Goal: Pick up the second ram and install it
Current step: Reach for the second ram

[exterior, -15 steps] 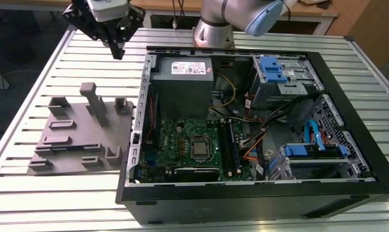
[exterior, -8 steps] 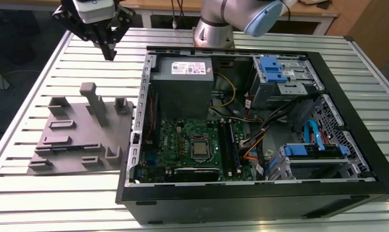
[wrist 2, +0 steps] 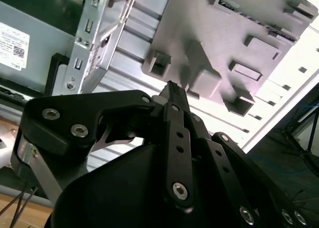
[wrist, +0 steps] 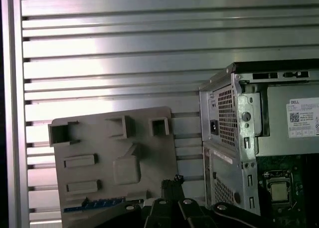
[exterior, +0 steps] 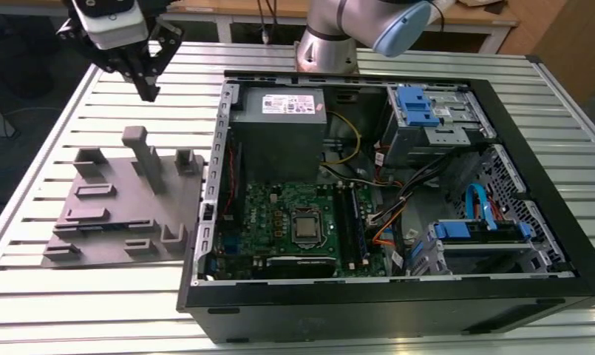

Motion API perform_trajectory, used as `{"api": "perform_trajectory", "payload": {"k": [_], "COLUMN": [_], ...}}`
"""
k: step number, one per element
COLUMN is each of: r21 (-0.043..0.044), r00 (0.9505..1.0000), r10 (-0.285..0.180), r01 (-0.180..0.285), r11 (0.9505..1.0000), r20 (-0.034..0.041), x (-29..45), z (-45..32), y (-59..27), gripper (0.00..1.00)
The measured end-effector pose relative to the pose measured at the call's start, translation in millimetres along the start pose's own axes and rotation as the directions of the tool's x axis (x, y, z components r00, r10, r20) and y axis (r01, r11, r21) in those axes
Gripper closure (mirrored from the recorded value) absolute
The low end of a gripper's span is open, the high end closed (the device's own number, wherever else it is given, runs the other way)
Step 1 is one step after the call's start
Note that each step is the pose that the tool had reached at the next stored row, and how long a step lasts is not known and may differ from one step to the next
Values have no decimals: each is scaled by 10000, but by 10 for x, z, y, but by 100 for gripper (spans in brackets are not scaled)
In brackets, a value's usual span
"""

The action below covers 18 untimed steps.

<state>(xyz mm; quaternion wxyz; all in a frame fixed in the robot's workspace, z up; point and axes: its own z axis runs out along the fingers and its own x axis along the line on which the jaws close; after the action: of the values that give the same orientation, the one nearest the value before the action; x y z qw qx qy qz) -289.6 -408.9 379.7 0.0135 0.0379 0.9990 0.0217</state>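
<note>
One blue-green stick, the second ram (wrist: 94,204), lies along one edge of the grey tray (wrist: 114,138), probably slotted there so it stays put for an easy pinch. The gripper (exterior: 149,92) hangs above the table near the tray, jaws closed together, holding nothing. The open case (exterior: 211,185) lies flat, so the motherboard (exterior: 277,214) faces up for installing.
</note>
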Motion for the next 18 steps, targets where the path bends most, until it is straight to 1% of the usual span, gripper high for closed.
{"api": "perform_trajectory", "payload": {"k": [7, 18], "r21": [0, -1], "r00": [10000, 10000], "r10": [-1, 0], "r01": [1, 0], "r11": [10000, 10000], "r20": [0, 1], "x": [223, 535], "z": [49, 104], "y": [-95, -155], "gripper": [89, 89]}}
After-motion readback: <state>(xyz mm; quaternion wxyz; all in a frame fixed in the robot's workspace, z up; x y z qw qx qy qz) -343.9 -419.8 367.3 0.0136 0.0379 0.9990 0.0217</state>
